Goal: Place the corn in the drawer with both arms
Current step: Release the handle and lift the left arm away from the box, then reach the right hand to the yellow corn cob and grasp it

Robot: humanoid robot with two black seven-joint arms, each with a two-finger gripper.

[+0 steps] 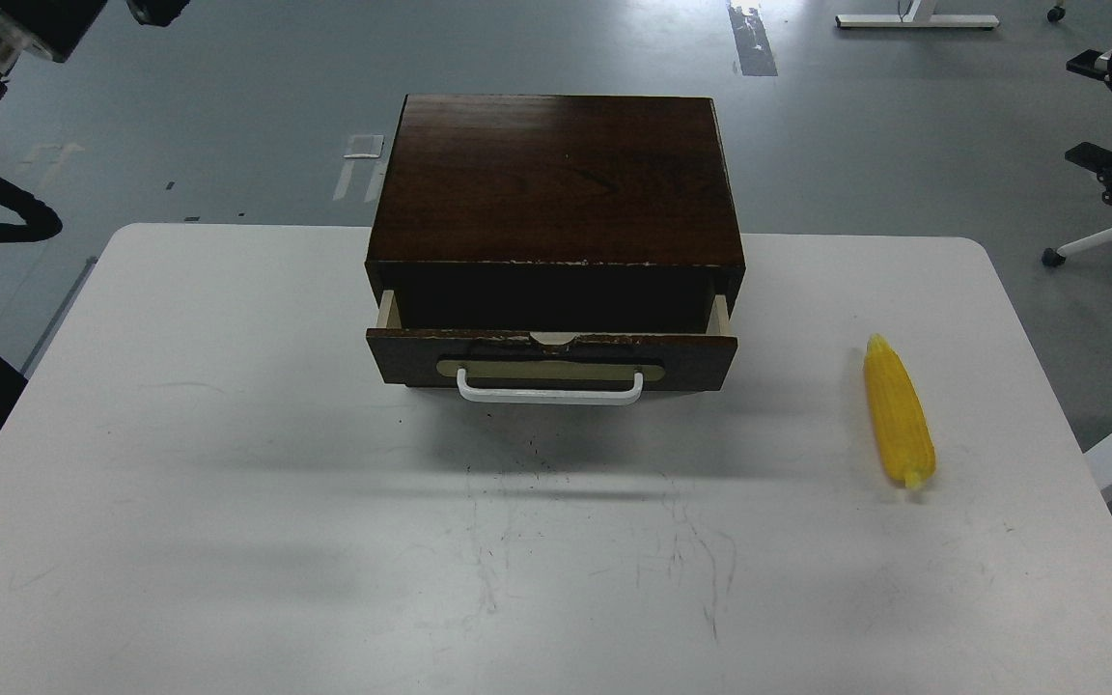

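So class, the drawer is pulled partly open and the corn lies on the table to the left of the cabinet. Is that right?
Not quite. The head view shows the corn lying right of the cabinet, not left. The drawer is indeed partly open, and the corn is on the table.

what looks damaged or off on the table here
The drawer is pulled partly out, and its front's top edge is chipped, with a pale notch near the middle. The cabinet top's front edge shows worn pale flecks too. The table carries scuff marks. The corn lies intact, right of the cabinet.
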